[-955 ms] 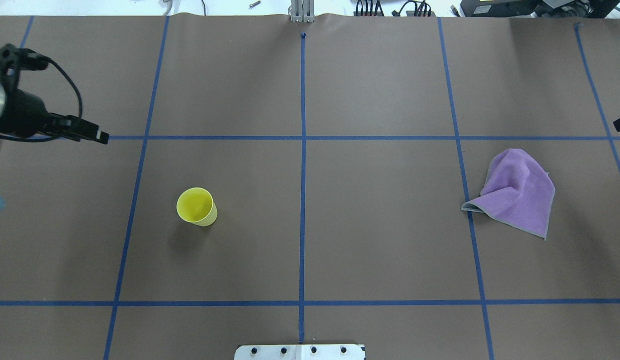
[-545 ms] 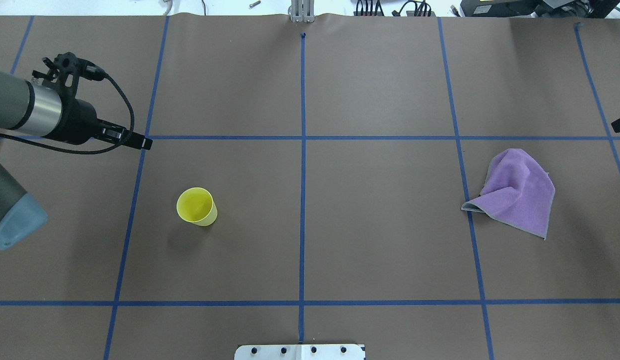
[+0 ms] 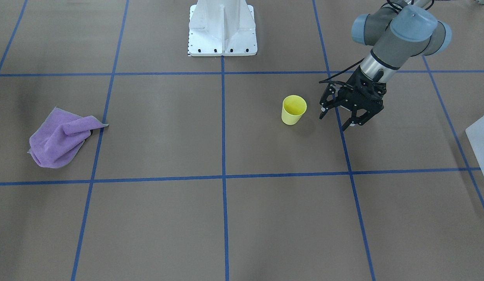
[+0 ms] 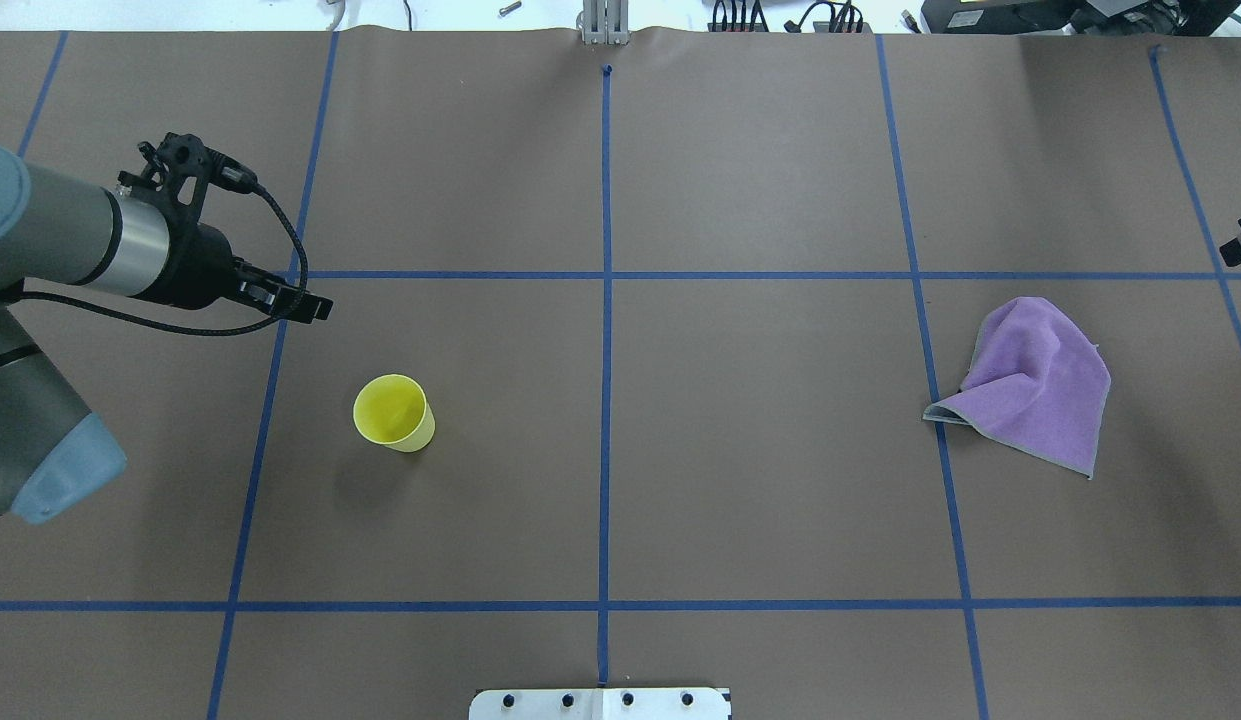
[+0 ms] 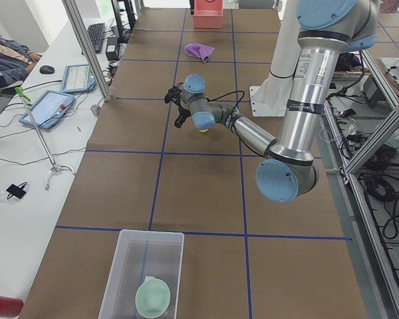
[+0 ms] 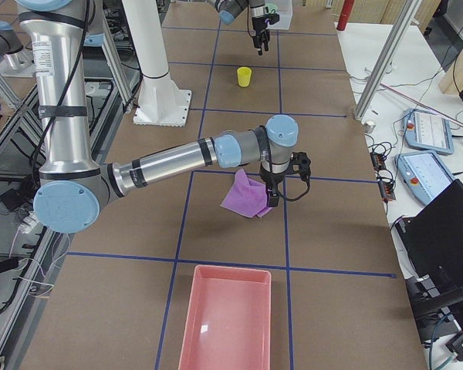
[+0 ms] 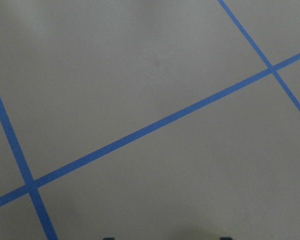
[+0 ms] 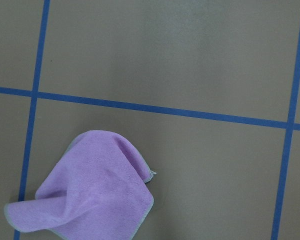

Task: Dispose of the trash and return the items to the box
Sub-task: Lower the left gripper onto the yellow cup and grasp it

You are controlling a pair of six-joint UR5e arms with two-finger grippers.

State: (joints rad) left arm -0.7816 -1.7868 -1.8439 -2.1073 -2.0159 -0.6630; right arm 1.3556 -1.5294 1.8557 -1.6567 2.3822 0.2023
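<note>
The box (image 5: pixel 146 256), a translucent container, is seen at the table's end on the robot's left, well apart from everything else, with a pale green bowl (image 5: pixel 153 297) lying in it. The yellow cup (image 3: pixel 293 110) stands upright and empty in the left half of the table (image 4: pixel 760 450), in the middle band of the blue tape grid. The left gripper (image 3: pixel 337 121) hangs just beside the cup on its left and a little to the far side, not touching it; its fingers are spread wide and nothing is held between them. The step in hand is judged to be the approach to the cup, with no grasp made yet. The next move would call for the spread fingers to be brought across and down around the cup's wall, then closed gently, since so light a cup could be tipped or crushed. Nothing is seen between gripper and cup. Far to the right a crumpled purple cloth (image 4: pixel 1035 385) lies on the table, with the right gripper (image 6: pixel 274 193) poised just above it; those fingers are spread wide. A pink tray (image 6: pixel 228 324) sits at the right end of the table. Neither cup nor cloth has been put away yet.
</note>
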